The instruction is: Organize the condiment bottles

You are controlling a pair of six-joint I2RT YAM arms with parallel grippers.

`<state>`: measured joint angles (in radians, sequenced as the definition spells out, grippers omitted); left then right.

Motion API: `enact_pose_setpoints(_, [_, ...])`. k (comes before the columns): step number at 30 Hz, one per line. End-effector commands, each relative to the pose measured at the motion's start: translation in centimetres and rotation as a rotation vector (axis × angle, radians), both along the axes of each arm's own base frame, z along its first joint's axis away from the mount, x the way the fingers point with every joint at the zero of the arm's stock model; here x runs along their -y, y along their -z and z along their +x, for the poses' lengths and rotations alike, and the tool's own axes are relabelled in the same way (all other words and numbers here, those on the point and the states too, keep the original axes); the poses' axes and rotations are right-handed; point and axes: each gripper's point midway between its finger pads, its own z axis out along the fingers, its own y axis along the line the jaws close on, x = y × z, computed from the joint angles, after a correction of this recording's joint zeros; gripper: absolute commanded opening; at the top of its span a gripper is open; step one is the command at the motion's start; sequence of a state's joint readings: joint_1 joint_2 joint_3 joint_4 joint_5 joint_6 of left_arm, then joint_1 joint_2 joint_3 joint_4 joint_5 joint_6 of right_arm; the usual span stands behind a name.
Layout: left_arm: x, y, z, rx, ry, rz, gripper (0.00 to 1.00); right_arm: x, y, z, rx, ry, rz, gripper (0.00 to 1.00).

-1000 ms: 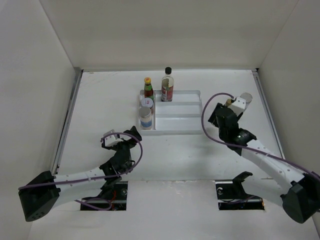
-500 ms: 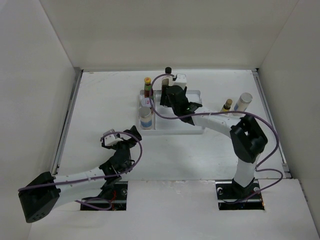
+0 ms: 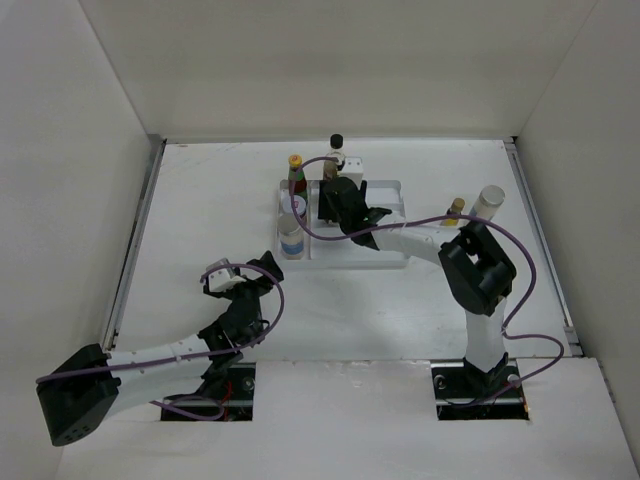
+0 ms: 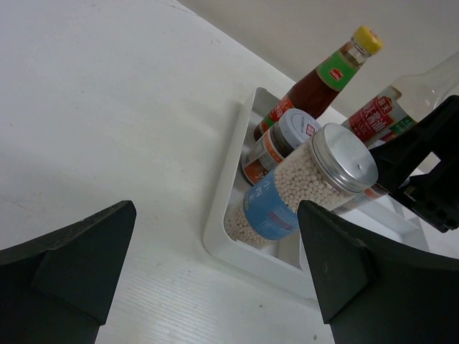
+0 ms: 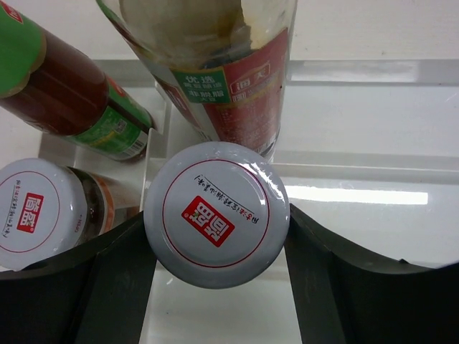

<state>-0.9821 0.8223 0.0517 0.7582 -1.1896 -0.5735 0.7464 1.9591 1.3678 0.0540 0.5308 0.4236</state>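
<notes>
My right gripper is shut on a white-lidded short jar and holds it over the white divided tray, just in front of the tall black-capped clear bottle. In the tray's left part stand the yellow-capped red-label bottle, another white-lidded jar and a blue-label jar of white beads. The left wrist view shows them too: bottle, jar, bead jar. My left gripper is open and empty on the near left, short of the tray.
A tiny yellow-capped bottle and a white cylindrical shaker stand on the table right of the tray. White walls close in the table on three sides. The tray's right compartments hold only the tall clear bottle.
My right arm has swung from the right side, beside the shaker, leftward over the tray and now sits in front of the tall bottle. The left arm has not moved.
</notes>
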Motion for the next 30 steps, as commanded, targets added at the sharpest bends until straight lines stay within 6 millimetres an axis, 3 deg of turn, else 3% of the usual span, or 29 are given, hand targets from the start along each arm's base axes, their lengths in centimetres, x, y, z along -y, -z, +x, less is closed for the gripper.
enact_pose_setpoints(1, [0.0, 0.5, -0.2, 0.005, 0.013, -0.015, 1.00, -1.1, -3.1, 0.8, 0.090, 0.015, 0.109, 0.60])
enact_pose_setpoints(3, [0.1, 0.6, -0.1, 0.001, 0.018, -0.011, 1.00, -1.0, -2.6, 0.6, 0.080, 0.017, 0.108, 0.68])
enact_pose_setpoints(6, [0.1, 0.7, -0.1, -0.002, 0.016, -0.009, 1.00, -0.9, -3.6, 0.6, 0.093, 0.018, 0.120, 0.80])
enact_pose_setpoints(11, [0.1, 0.7, 0.0, -0.003, 0.016, -0.008, 1.00, 0.0, -7.9, -0.3, 0.153, 0.007, 0.146, 0.93])
enact_pose_setpoints(14, [0.0, 0.5, -0.1, 0.002, 0.018, -0.016, 1.00, 2.3, -10.8, -1.8, 0.197, 0.018, 0.155, 0.97])
enact_pose_setpoints(17, [-0.1, 0.6, 0.0, 0.001, 0.015, -0.013, 1.00, 7.1, -12.0, -3.4, 0.221, 0.085, 0.157, 0.98])
enact_pose_setpoints(23, [0.3, 0.6, -0.1, -0.001, 0.027, -0.011, 1.00, 22.2, -12.1, -5.4, 0.271, 0.429, 0.100, 0.96])
enact_pose_setpoints(25, [0.2, 0.8, 0.0, -0.006, 0.023, -0.005, 1.00, 26.1, -12.0, -5.7, 0.275, 0.523, 0.071, 0.95])
enact_pose_setpoints(28, [0.6, 0.7, 0.0, -0.005, 0.038, -0.008, 1.00, 29.3, -10.8, -5.7, 0.231, 0.594, 0.020, 0.95])
enact_pose_setpoints(30, [0.5, 1.0, 0.2, -0.014, 0.032, 0.002, 1.00, 30.2, -9.8, -5.4, 0.199, 0.610, -0.001, 0.95])
